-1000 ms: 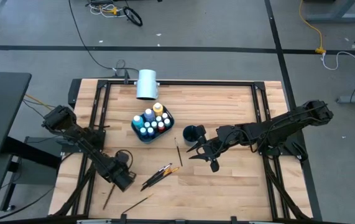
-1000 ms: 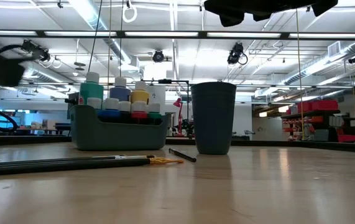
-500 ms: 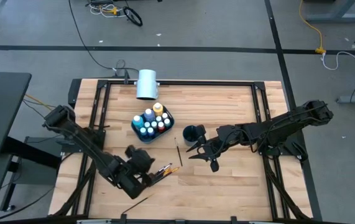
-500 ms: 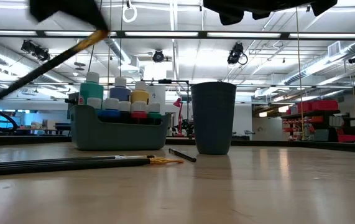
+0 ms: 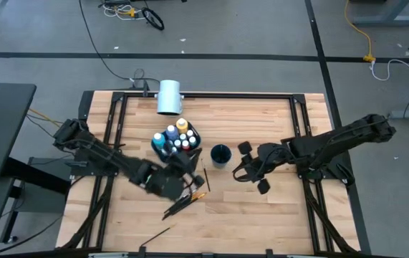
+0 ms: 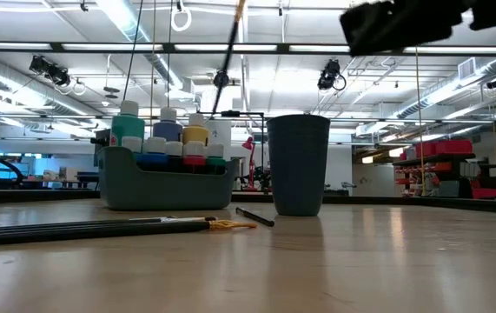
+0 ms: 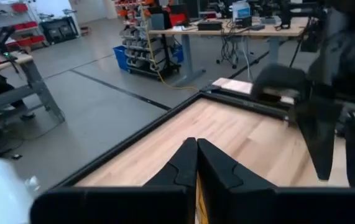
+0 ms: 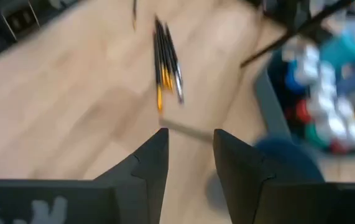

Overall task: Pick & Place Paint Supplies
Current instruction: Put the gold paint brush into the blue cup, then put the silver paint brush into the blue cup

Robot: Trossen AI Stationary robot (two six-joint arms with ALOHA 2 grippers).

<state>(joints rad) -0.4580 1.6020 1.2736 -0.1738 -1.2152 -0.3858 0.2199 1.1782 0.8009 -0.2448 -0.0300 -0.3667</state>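
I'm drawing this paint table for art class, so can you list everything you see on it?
white cylinder: one, white, lying at the far edge of the table.
caddy: one, dark grey, middle of the table.
paint bottles: about ten, blue, yellow, red and green with white caps, standing in the caddy.
cup: one, dark, beside the caddy.
bundle of brushes: a few, dark with orange, lying in front of the caddy.
single brushes: one dark near the cup, one thin by the near edge.
held paintbrush: one, up in the air.
wooden table: one, light brown.
left pincer: black, shut on the held paintbrush.
right pincer: black, open, empty, beside the cup.
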